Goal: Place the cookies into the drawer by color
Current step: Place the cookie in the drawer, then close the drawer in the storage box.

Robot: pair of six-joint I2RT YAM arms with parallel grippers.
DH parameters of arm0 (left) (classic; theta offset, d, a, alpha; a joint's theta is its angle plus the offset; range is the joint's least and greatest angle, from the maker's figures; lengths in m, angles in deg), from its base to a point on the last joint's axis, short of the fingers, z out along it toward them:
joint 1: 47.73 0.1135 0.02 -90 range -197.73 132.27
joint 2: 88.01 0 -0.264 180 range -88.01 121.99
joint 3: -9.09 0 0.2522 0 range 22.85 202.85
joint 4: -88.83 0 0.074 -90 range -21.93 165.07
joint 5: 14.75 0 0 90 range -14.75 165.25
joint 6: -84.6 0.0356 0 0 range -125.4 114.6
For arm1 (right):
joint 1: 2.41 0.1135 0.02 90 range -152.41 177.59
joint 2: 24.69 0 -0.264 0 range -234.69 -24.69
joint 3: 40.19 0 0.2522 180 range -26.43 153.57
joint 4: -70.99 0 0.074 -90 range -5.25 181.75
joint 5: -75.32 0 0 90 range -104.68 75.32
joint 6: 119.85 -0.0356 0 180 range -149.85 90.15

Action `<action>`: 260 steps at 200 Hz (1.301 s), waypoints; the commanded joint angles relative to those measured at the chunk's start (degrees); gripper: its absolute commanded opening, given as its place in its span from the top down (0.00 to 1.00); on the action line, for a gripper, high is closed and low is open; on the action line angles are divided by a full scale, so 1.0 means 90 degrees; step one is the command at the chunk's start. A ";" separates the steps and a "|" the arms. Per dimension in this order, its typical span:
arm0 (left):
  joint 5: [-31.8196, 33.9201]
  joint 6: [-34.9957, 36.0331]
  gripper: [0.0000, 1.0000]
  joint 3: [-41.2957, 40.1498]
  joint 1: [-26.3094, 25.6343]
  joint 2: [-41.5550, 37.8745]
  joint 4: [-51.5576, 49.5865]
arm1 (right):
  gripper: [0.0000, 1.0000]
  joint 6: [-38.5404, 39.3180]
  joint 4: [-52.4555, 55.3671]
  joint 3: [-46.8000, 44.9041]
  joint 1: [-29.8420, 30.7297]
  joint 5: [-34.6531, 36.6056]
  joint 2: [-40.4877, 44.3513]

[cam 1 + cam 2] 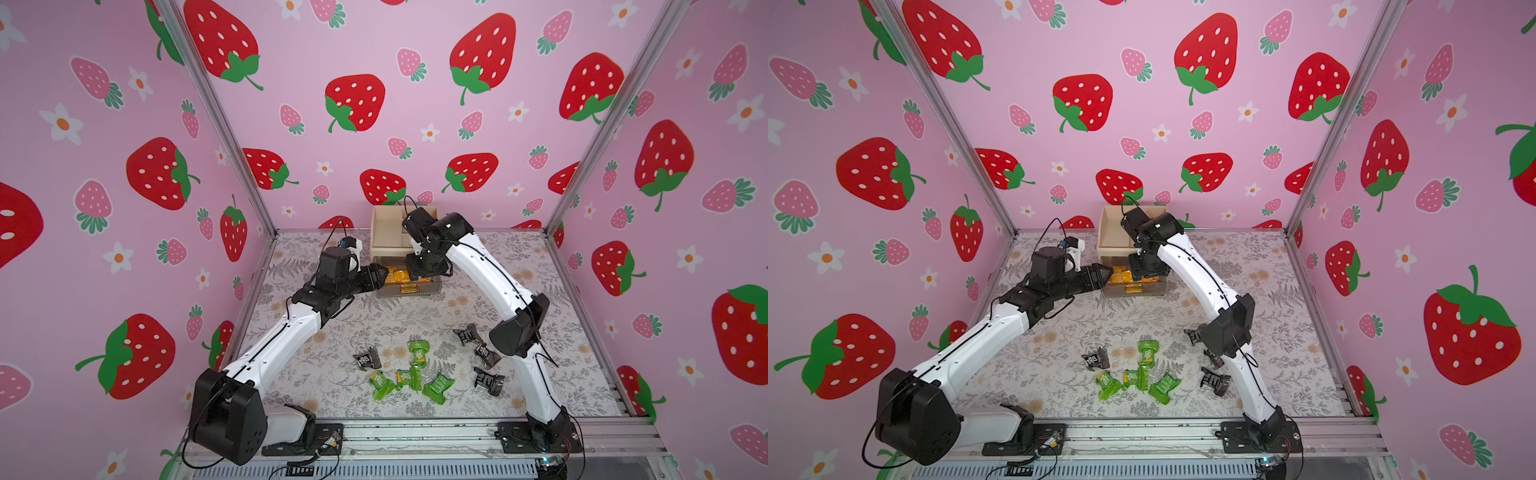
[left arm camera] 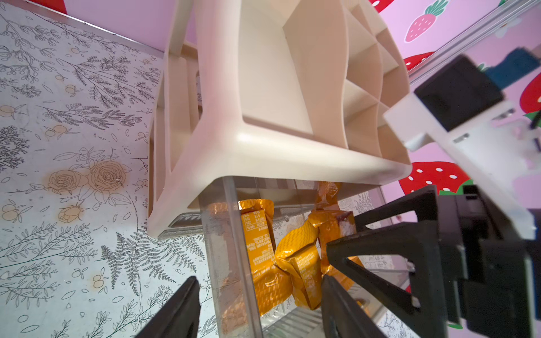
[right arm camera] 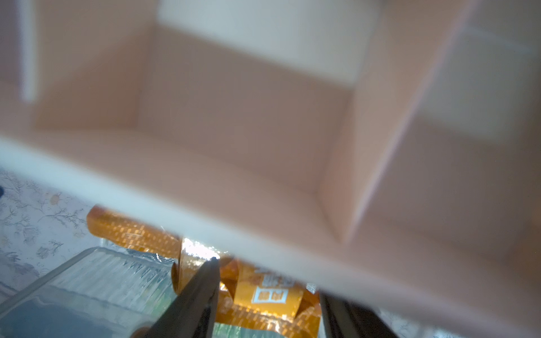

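The beige drawer (image 1: 388, 232) (image 1: 1113, 232) stands at the back with its top clear tray pulled out. Several orange cookies (image 1: 397, 276) (image 2: 298, 263) lie in that tray. My left gripper (image 1: 384, 276) (image 2: 260, 281) is open, one finger outside the tray's clear side wall and one inside. My right gripper (image 1: 419, 272) (image 3: 268, 281) hangs over the tray with its jaws apart and an orange cookie (image 3: 263, 310) lying between them. Several green cookies (image 1: 409, 376) and several black cookies (image 1: 489, 380) lie on the mat near the front.
Pink strawberry walls with aluminium posts (image 1: 216, 120) close in the back and both sides. A metal rail (image 1: 415, 434) carrying both arm bases runs along the front. The right arm's elbow (image 1: 517, 332) hangs over the black cookies on the right.
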 commanded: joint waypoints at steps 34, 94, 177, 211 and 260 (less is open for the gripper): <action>0.0488 0.0088 0.31 0.0935 0.0045 -0.0190 -0.0506 | 0.41 -0.0068 -0.0325 -0.0273 0.0012 -0.0112 0.1158; 0.0378 0.0371 0.32 0.2578 0.0483 0.0727 -0.1110 | 0.43 0.0034 -0.2515 -0.3541 0.0498 -0.1146 0.3560; -0.0440 0.0954 0.43 0.4995 0.0910 0.3099 -0.1648 | 0.44 0.0705 -0.5973 -0.7774 0.0727 -0.2883 0.5240; -0.0465 0.1183 0.47 0.5011 0.0844 0.3361 -0.1437 | 0.44 0.1017 -0.6041 -0.7805 0.0645 -0.2671 0.4825; 0.0014 0.1451 0.57 0.4691 0.0584 0.3155 -0.1597 | 0.44 0.1166 -0.6309 -0.7616 0.0229 -0.2430 0.4338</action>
